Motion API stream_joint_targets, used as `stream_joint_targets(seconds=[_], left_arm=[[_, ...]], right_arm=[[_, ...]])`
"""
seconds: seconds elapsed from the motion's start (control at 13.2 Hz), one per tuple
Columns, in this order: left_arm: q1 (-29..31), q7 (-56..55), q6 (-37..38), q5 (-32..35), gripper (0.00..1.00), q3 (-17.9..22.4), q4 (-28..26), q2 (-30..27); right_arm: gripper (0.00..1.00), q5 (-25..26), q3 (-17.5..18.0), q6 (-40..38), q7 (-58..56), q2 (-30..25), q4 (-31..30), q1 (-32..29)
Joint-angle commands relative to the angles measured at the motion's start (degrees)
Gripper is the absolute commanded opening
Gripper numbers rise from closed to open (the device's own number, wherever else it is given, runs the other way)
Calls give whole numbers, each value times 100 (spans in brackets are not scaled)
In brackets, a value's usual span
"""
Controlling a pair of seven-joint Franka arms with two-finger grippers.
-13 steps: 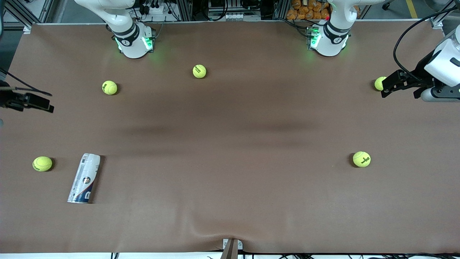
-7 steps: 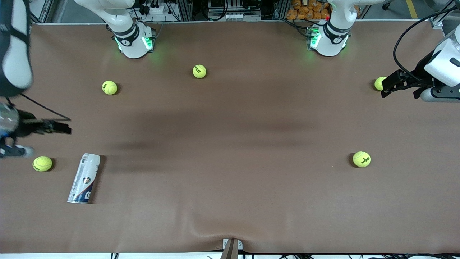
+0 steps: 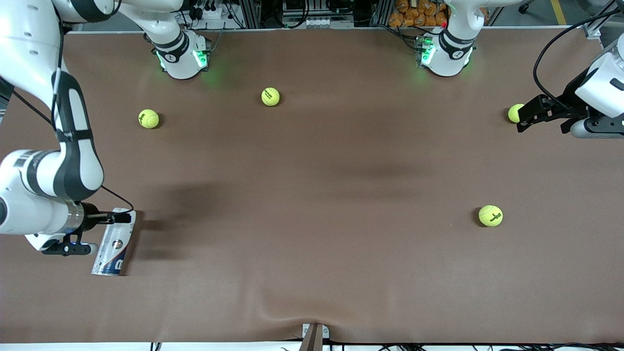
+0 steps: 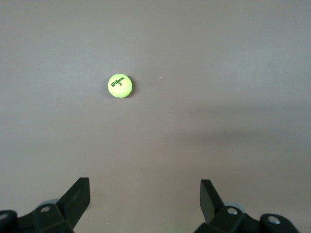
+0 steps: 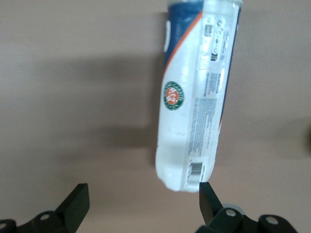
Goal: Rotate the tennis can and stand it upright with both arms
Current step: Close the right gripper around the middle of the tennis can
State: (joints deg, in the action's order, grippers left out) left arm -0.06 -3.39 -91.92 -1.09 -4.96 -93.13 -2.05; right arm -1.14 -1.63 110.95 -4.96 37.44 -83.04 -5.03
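Observation:
The tennis can [image 3: 113,246] lies on its side near the right arm's end of the table, white and dark-blue label up. My right gripper [image 3: 116,218] hovers over the can's end that is farther from the front camera. In the right wrist view the right gripper [image 5: 143,201] is open and empty. The can [image 5: 199,92] has its white end by one fingertip [image 5: 208,196], not between the jaws. My left gripper [image 3: 527,117] waits at the left arm's end of the table. It is open and empty in the left wrist view [image 4: 144,194].
Yellow-green tennis balls lie on the brown table [image 3: 312,195]: one [image 3: 148,118] and another [image 3: 270,96] near the right arm's base, one [image 3: 490,215] toward the left arm's end, one [image 3: 513,113] beside the left gripper. A ball [image 4: 120,86] shows in the left wrist view.
The right arm has swung in from the table's end and brought its gripper over the can's farther end. It now hides the ball beside the can. The left arm has not moved.

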Motion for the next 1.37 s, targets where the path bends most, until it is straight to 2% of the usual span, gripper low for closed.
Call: stream_joint_targets(seconds=[0.0,0.15,0.23,0.76,1.29], left_arm=[[-2,93,69,-76,100,13,-12,-76],[6,101,69,-76,100,13,-21,-76],[6,102,69,-76,100,13,-21,-67],[6,102,69,-76,100,13,-3,-58],[6,93,60,-76,100,13,-3,-14]], right_arm=[[100,-53,32,354,-162,281,130,-95],[100,-27,32,988,-757,474,130,-130],[100,-53,32,1060,-848,580,130,-200],[100,-35,32,1306,-936,976,130,-323],[100,-18,32,1394,-1174,1099,156,-341]])
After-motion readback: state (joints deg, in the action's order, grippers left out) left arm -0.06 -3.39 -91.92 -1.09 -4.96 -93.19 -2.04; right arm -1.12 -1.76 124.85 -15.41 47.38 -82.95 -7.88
